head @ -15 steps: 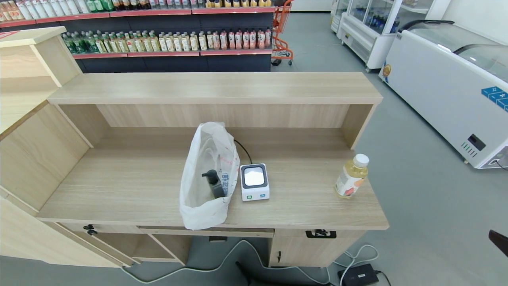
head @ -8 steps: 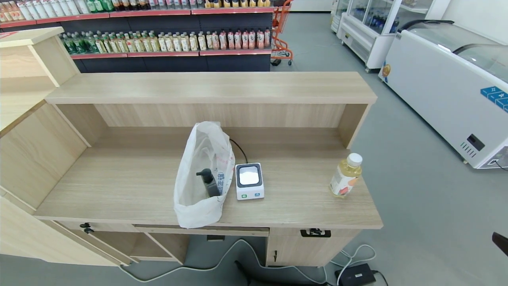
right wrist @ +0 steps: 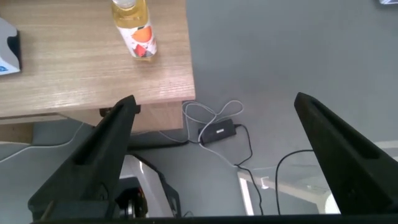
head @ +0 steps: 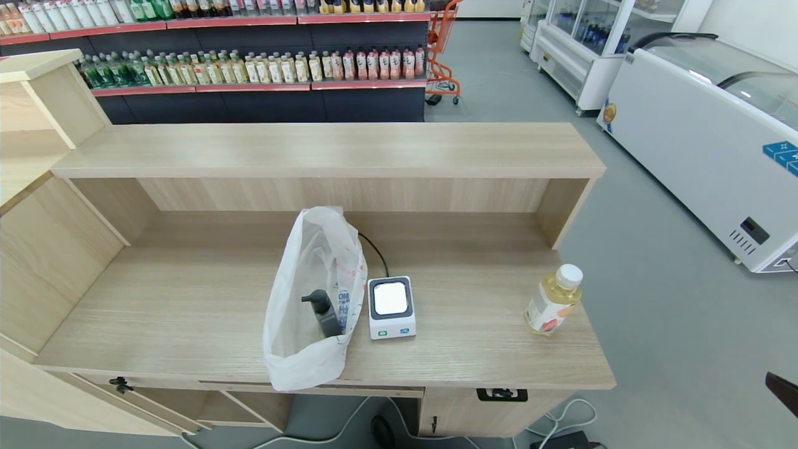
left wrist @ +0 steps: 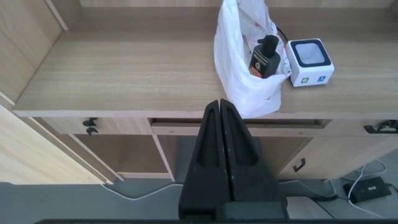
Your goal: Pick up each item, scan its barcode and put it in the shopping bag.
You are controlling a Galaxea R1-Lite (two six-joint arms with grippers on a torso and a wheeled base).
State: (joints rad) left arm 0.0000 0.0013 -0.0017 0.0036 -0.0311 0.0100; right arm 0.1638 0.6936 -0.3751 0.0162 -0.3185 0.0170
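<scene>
A white plastic shopping bag (head: 312,312) stands open on the wooden counter (head: 187,305), with a black pump bottle (head: 323,313) upright inside it. Right beside the bag sits the white barcode scanner (head: 391,299), window facing up. A drink bottle (head: 553,300) with yellow liquid and a white cap stands near the counter's right end. My left gripper (left wrist: 220,104) is shut and empty, high in front of the counter edge, in line with the bag (left wrist: 239,74). My right gripper (right wrist: 214,98) is open and empty over the floor, off the counter's front right corner, short of the drink bottle (right wrist: 135,28).
A raised shelf (head: 324,149) overhangs the back of the counter. Chest freezers (head: 704,137) stand to the right across a grey floor. Cables and a power brick (right wrist: 219,130) lie on the floor by the counter's right corner. Store shelving (head: 249,62) with bottles is behind.
The whole head picture has shifted, so the camera has moved: the counter now looks nearer and lower. The bag, scanner and drink bottle keep their places on the counter.
</scene>
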